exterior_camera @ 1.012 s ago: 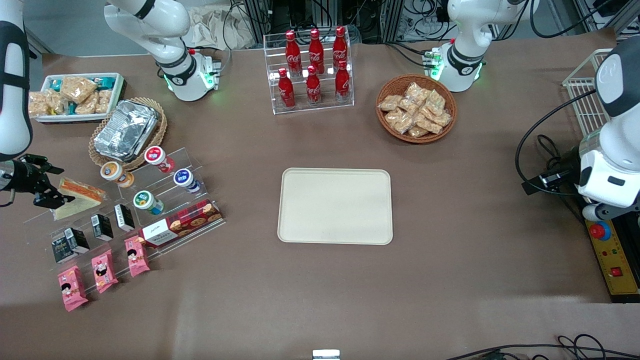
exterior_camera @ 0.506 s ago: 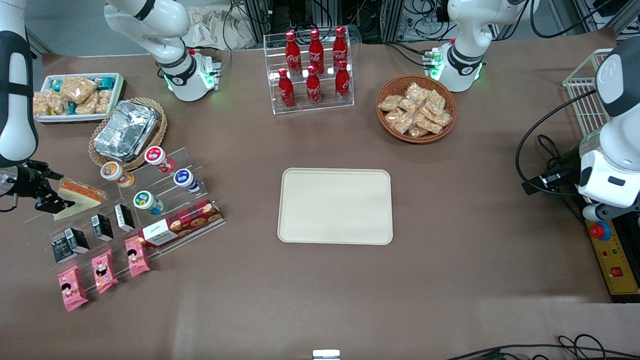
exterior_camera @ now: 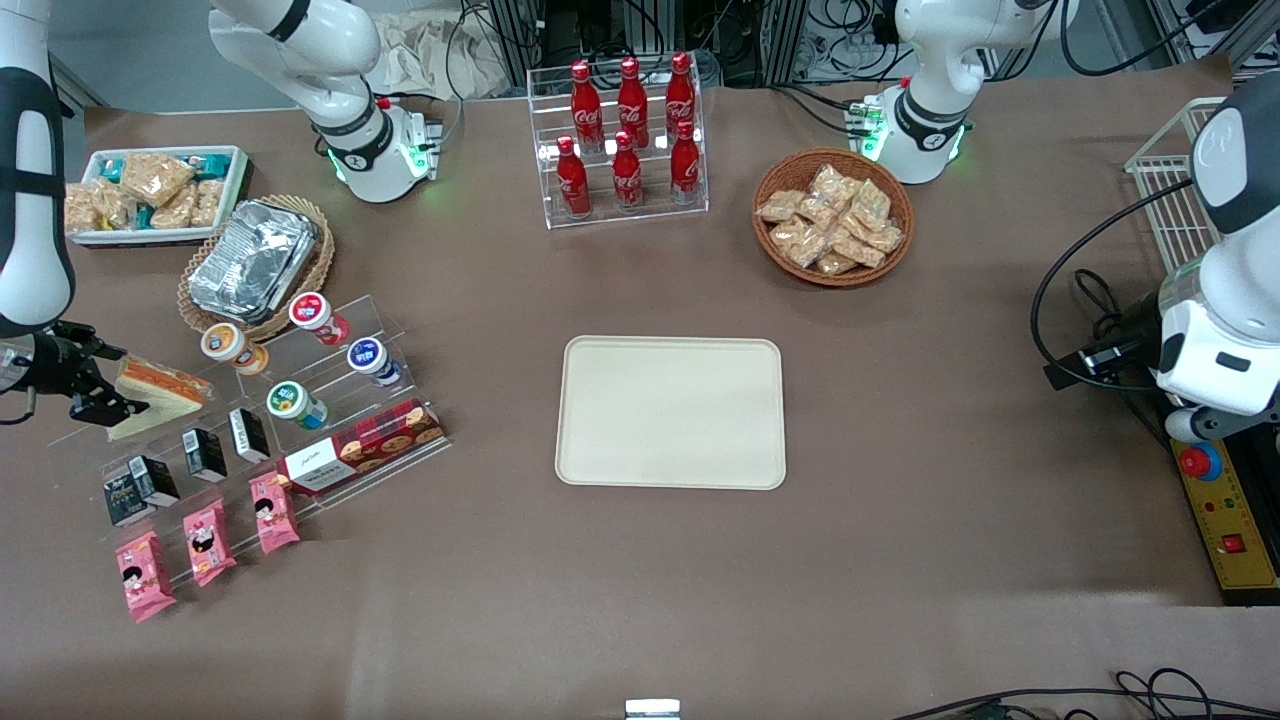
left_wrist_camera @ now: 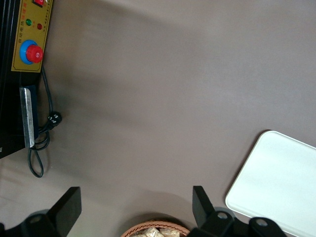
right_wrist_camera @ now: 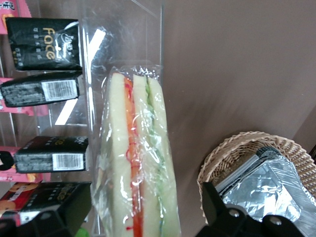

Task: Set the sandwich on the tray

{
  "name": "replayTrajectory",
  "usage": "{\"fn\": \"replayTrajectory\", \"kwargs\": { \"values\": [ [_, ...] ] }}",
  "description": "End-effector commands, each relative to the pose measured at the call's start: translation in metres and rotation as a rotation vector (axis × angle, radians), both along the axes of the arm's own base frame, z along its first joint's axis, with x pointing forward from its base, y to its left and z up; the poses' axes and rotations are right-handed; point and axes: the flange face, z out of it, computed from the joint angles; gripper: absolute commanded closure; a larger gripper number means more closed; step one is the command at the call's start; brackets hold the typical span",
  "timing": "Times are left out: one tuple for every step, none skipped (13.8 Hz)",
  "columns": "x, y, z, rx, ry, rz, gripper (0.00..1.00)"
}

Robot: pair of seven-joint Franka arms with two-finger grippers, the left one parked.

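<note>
The sandwich (exterior_camera: 160, 392), a plastic-wrapped wedge with orange-red and green filling, lies on the top step of a clear acrylic stand (exterior_camera: 330, 345) at the working arm's end of the table. My right gripper (exterior_camera: 108, 382) is level with it, open, with one finger on each side of the wedge's end. In the right wrist view the sandwich (right_wrist_camera: 138, 163) runs between the two black fingers (right_wrist_camera: 213, 205), with a gap on each side, and the gripper (right_wrist_camera: 143, 205) does not pinch it. The cream tray (exterior_camera: 670, 412) lies bare at the table's middle and also shows in the left wrist view (left_wrist_camera: 281, 182).
The stand also holds small black cartons (exterior_camera: 205, 452), yogurt cups (exterior_camera: 318, 312), a biscuit box (exterior_camera: 360, 448) and pink packets (exterior_camera: 205, 540). A foil container in a wicker basket (exterior_camera: 252, 262) and a white snack bin (exterior_camera: 150, 192) stand farther from the camera. Cola rack (exterior_camera: 625, 140); snack basket (exterior_camera: 832, 215).
The gripper shifted slightly along the sandwich's end a second ago, then stayed still. The sandwich has not moved.
</note>
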Motion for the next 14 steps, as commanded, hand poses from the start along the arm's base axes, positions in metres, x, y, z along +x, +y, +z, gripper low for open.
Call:
{"fn": "replayTrajectory", "kwargs": {
  "values": [
    [0.005,0.006,-0.007,0.006,-0.018,0.006,0.0],
    [0.005,0.006,-0.009,0.009,-0.018,0.003,0.0],
    [0.007,0.007,-0.01,0.014,-0.022,0.001,0.01],
    [0.008,0.007,-0.013,0.016,-0.025,-0.003,0.01],
    [0.008,0.006,-0.015,0.015,-0.024,-0.003,0.01],
    [0.009,0.005,-0.015,0.014,-0.026,-0.004,0.02],
    [0.01,0.005,-0.014,0.011,-0.031,-0.004,0.04],
    [0.011,0.005,-0.012,0.01,-0.035,-0.002,0.07],
    [0.013,0.006,-0.01,0.009,-0.04,-0.001,0.08],
    [0.013,0.006,-0.01,0.018,-0.046,-0.007,0.09],
    [0.014,0.005,-0.007,0.027,-0.057,-0.006,0.19],
    [0.017,0.005,-0.002,0.028,-0.069,0.017,0.22],
    [0.019,0.002,0.003,0.028,-0.082,0.048,0.3],
    [0.021,0.001,0.007,0.029,-0.093,0.09,0.31]
  ]
}}
